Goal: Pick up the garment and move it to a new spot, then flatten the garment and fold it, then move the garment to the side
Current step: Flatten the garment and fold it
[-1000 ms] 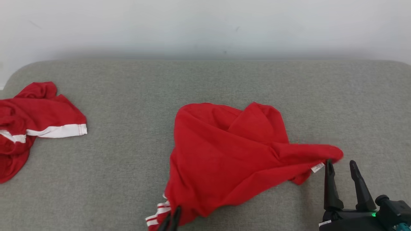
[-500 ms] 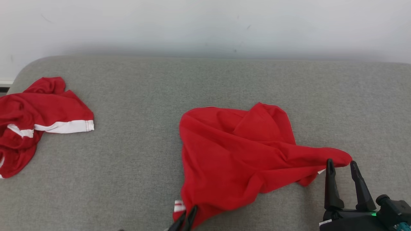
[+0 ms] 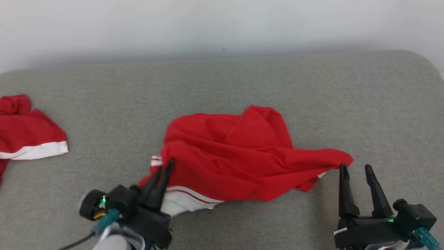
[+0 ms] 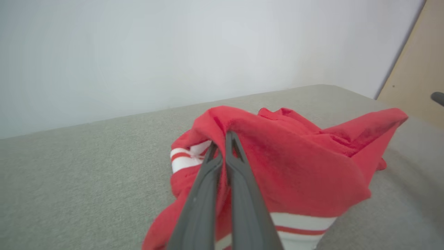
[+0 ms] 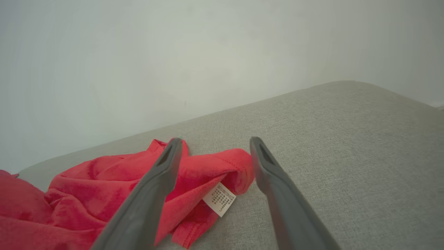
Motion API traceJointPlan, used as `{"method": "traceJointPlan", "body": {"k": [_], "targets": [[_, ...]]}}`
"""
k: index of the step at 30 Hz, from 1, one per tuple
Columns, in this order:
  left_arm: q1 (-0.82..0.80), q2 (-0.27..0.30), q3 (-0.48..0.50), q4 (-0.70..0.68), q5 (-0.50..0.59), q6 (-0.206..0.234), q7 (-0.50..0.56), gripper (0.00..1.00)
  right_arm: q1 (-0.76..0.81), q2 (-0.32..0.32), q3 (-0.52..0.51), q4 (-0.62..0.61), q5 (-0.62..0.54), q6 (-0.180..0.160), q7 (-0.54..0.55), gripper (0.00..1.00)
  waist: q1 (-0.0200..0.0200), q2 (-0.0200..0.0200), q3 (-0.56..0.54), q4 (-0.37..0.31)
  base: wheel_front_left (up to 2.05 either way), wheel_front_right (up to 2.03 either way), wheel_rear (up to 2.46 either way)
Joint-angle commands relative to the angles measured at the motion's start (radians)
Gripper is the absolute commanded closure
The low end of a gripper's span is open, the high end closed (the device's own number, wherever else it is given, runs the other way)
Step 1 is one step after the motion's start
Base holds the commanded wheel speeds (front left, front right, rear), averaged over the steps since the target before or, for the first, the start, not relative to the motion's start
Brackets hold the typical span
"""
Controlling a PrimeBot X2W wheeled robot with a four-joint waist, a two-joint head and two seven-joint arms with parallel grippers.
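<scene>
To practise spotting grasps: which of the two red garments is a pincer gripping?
The central red garment, pinched by the shut left pincer; the far-left garment lies untouched.

Light bright, even, diffuse. Soft shadow band along the foot of the plain white wall [image 3: 222,34], above the grey fabric-covered surface [image 3: 242,83]. Head view slightly soft; dark two-fingered left pincer [image 4: 222,140] blurs toward the lens.
</scene>
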State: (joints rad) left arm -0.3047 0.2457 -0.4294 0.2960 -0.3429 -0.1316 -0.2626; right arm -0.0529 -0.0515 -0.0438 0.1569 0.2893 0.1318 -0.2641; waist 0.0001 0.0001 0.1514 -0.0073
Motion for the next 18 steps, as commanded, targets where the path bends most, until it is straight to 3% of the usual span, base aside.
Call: {"method": "traceJointPlan", "body": {"k": [1,13,14,15,16,17,18], "targets": [[-0.028,0.010,0.004,0.026,-0.007,0.002,-0.003,1.00,-0.013,0.002,0.005,0.004,0.005,-0.002,-0.001,0.00,-0.0001,-0.0001,0.028,-0.047,0.00,0.00,0.00],[-0.217,0.037,0.033,0.264,-0.082,0.002,-0.003,1.00,-0.043,0.002,0.014,0.040,0.017,-0.002,-0.001,0.00,-0.0001,-0.0001,0.060,-0.119,0.00,0.00,0.00],[-0.222,0.036,0.034,0.276,-0.084,0.002,-0.003,0.89,-0.042,0.002,0.014,0.041,0.018,-0.002,-0.001,0.00,-0.0001,-0.0001,0.059,-0.119,0.00,0.00,0.00],[-0.222,0.036,0.034,0.276,-0.084,0.002,-0.003,0.89,-0.042,0.002,0.014,0.041,0.018,-0.002,-0.001,0.00,-0.0001,-0.0001,0.059,-0.119,0.00,0.00,0.00],[-0.227,0.034,0.037,0.288,-0.086,0.002,-0.003,0.79,-0.041,0.002,0.014,0.042,0.018,-0.002,-0.001,0.00,-0.0001,-0.0001,0.058,-0.116,0.00,0.00,0.00],[-0.230,0.033,0.044,0.292,-0.084,0.002,-0.003,0.52,-0.039,0.002,0.015,0.043,0.019,-0.002,-0.001,0.00,-0.0001,-0.0001,0.056,-0.113,0.00,0.00,0.00],[-0.232,0.030,0.056,0.291,-0.079,0.002,-0.003,0.00,-0.036,0.002,0.014,0.043,0.020,-0.002,-0.001,0.00,-0.0001,-0.0001,0.054,-0.106,0.00,0.00,0.00]]}}
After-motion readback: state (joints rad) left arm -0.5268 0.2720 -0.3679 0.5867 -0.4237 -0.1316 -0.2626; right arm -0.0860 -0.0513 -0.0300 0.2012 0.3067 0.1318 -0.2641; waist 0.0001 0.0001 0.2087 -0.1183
